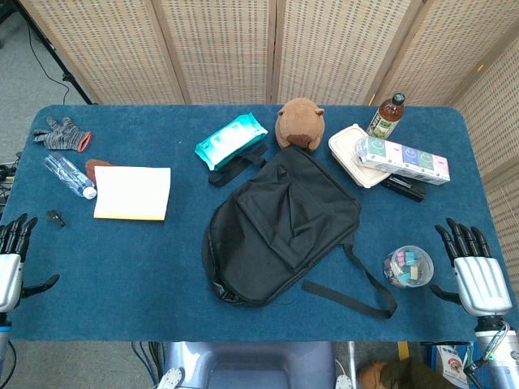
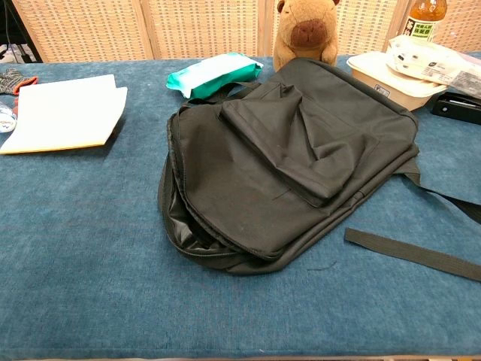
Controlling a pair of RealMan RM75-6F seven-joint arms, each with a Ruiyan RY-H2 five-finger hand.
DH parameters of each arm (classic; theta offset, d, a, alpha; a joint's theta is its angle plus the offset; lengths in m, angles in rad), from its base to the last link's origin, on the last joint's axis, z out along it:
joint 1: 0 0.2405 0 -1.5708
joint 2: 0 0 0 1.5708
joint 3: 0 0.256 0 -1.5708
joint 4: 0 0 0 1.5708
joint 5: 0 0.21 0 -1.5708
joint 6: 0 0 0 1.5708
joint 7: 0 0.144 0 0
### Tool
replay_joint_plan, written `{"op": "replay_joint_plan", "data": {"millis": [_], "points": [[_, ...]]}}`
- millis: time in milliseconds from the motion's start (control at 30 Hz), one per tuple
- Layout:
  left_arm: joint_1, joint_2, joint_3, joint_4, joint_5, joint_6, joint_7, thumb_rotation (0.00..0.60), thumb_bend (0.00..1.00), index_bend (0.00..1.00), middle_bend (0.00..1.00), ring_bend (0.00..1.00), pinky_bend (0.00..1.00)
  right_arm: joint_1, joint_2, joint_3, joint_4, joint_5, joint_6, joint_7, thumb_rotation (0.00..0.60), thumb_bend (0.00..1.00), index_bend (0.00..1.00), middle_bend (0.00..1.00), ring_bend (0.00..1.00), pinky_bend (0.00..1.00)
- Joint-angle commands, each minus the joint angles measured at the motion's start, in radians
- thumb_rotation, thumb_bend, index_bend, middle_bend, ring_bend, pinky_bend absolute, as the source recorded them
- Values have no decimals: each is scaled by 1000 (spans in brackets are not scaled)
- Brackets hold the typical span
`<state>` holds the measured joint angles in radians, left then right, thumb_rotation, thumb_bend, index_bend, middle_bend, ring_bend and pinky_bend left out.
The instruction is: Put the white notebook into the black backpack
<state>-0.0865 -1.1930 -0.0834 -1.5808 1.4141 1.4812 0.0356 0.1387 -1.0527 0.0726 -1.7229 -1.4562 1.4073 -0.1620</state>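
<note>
Taking the black backpack [image 1: 280, 227] in the middle of the blue table [image 1: 122, 267] as the landmark: far to its left, at the table's near edge, the left hand [image 1: 11, 259] hovers with its fingers apart and holding nothing. Between that hand and the backpack, a little farther back, lies the white notebook [image 1: 132, 193], flat and well apart from the bag's left side. So the notebook lies forward and inward of the left hand, and that hand is clearly the nearer of the two; by my reading the pick-up falls to it. The notebook's long axis runs roughly across the table, left to right, with one short edge facing the backpack. It looks thin and pale, cream to white on top with a yellowish tinge along the lower edge, and in the chest view its cover lifts slightly at the near right corner. The backpack lies flat, its bottom pointing away toward the stuffed animal [image 1: 300, 121], and the chest view shows its zipper gaping along the near left edge, the side facing the notebook. Far right of the backpack, past a small cup of clips [image 1: 408, 267], the right hand [image 1: 478, 271] hovers with its fingers spread, empty.
</note>
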Motion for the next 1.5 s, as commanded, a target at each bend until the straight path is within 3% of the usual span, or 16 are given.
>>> {"op": "replay_joint_plan", "data": {"millis": [33,367,833,1233,1500], "points": [[0,-1,0,1,-1,-1,1,600,0,0,0,0,0,0,1,-1,-1,0,0,-1,600,0,0,0,0,0],[-28,-33,-8,51,3,-29,8,600,0,0,0,0,0,-3,7,-2,-7,2,1,3,600,0,0,0,0,0],[-275,-304,-106,353,-27,-291,-149,600,0,0,0,0,0,4,7,7,4,35,-23,22,600,0,0,0,0,0],[-401,-460,-174,558,-113,-389,-84,600,0,0,0,0,0,8,5,14,12,56,-34,29,600,0,0,0,0,0],[-452,-537,-177,680,-140,-438,-60,600,0,0,0,0,0,10,4,18,14,63,-37,37,600,0,0,0,0,0]]}}
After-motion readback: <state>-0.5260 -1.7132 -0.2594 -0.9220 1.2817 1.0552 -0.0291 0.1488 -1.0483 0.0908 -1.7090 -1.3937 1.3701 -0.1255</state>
